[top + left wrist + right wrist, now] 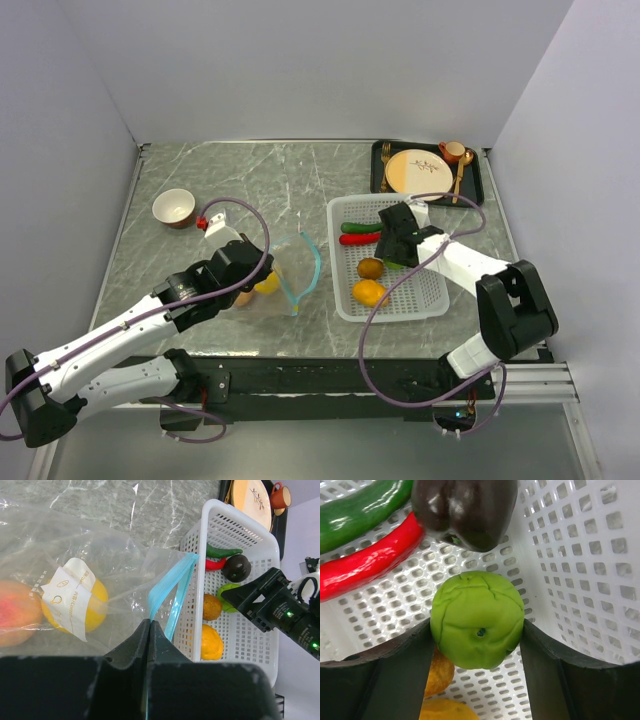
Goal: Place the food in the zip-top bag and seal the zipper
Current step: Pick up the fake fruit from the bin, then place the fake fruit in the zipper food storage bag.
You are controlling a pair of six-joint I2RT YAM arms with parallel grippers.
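The clear zip-top bag [75, 545] lies left of the white basket [430, 300], its blue-teal zipper [172, 587] standing open. It holds a yellow fruit [97, 605] and a peach-pink fruit [17, 610]. My left gripper [150, 623] is shut on the zipper strip at the bag's mouth. My right gripper [477, 625] is down in the basket, shut on a lime-green fruit [477, 617]. A green pepper [360, 507], a red pepper [365, 562], a dark brown fruit [465, 510] and two orange rounds [369, 292] lie in the basket.
A black tray [478, 185] at the back right holds a tan plate [412, 170], a cup [452, 151] and cutlery. A small bowl [174, 208] stands at the back left. The basket wall rises close to my right fingers.
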